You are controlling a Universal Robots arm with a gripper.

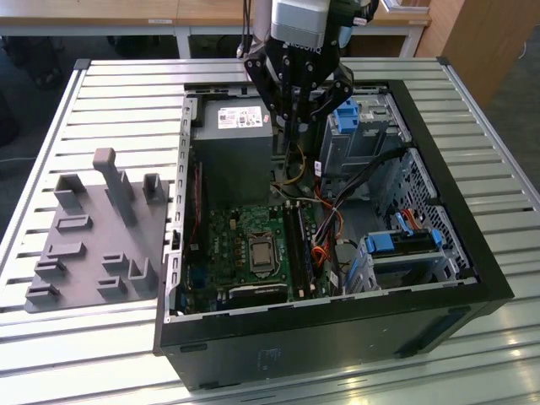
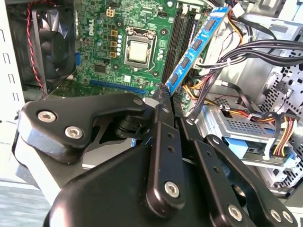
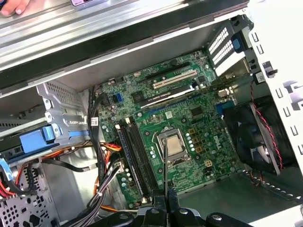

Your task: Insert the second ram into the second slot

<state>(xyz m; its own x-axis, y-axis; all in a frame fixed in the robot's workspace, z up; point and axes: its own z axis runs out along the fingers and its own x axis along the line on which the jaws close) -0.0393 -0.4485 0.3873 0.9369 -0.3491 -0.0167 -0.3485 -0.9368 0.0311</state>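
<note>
The second ram (image 2: 194, 47) is a thin, flat blue stick with a row of darker chips; it hangs on edge, tilted, above the motherboard (image 2: 94, 52); unseated, clear of the board.

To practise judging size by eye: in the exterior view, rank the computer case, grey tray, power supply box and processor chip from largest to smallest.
1. Computer case, largest by far.
2. Grey tray.
3. Power supply box.
4. Processor chip, smallest.

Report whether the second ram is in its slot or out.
Out. In the second wrist view the pincer is shut on the second ram, holding it above the motherboard, clear of the slots.
</note>
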